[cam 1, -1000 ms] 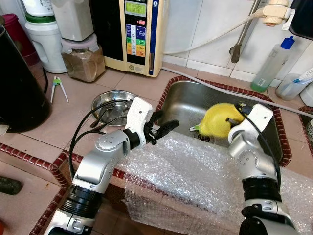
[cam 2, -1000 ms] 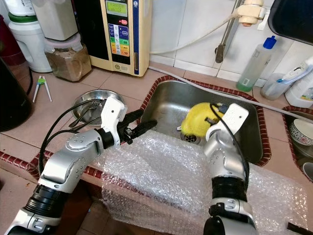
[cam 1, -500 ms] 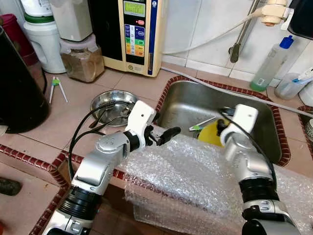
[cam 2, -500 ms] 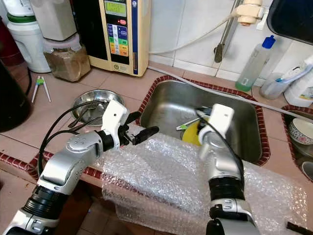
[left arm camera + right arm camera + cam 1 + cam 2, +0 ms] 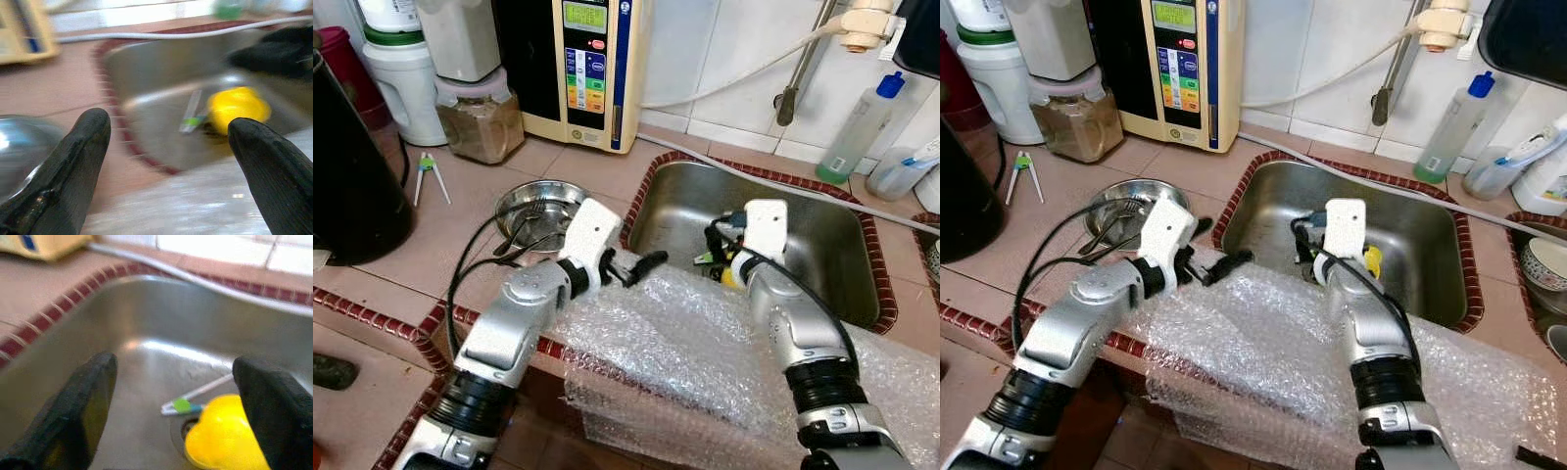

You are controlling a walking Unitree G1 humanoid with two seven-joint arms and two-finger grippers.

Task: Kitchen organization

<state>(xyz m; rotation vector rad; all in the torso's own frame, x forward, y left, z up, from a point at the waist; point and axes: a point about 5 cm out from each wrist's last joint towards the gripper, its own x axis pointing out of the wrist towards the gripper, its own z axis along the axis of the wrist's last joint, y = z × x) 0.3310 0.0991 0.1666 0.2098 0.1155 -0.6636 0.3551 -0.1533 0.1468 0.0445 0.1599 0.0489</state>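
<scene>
The right gripper (image 5: 171, 406) hovered over the sink (image 5: 822, 206), its 2 fingers spread and empty, aimed at the yellow object (image 5: 222, 438) beside the chopsticks (image 5: 195, 399), presumably after letting it go. The left gripper (image 5: 166, 161), also open, stayed over the bubble wrap (image 5: 705, 343).

Pretty clearly a home kitchen: stainless sink (image 5: 822, 250) sunk into a tiled counter (image 5: 460, 230), dish soap bottle (image 5: 862, 122) by the wall, a steel bowl (image 5: 533, 201) and jars (image 5: 480, 117) crowding the back.
</scene>
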